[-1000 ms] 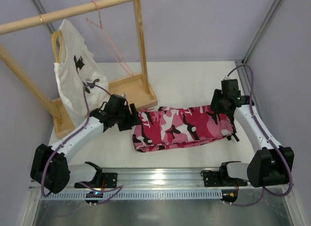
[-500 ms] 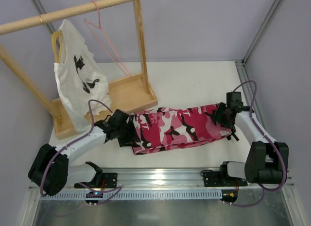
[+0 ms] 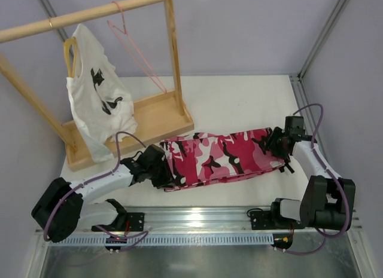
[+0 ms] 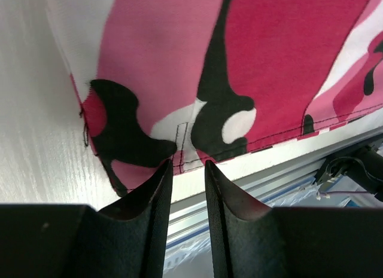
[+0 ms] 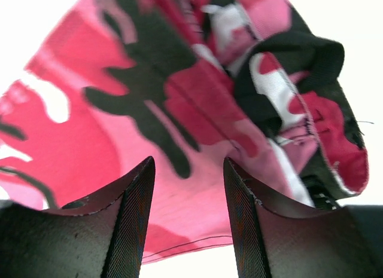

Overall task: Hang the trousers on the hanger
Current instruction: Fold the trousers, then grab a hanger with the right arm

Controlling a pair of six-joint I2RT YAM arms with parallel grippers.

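Over the trousers point(image 3: 221, 155), wrist views show left fingers point(image 4: 149, 206) narrowly apart, right fingers point(image 5: 128, 212) spread; overhead hides both gaps.

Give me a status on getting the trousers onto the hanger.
Done: nothing yet. The hanger hangs bare on the wooden rail, and the trousers lie flat on the table. In hand: the left gripper sits at the hem at one end and the right gripper over the other end, both with jaws apart and no cloth visibly pinched. Remaining: grip, lift, and drape the trousers over the hanger.
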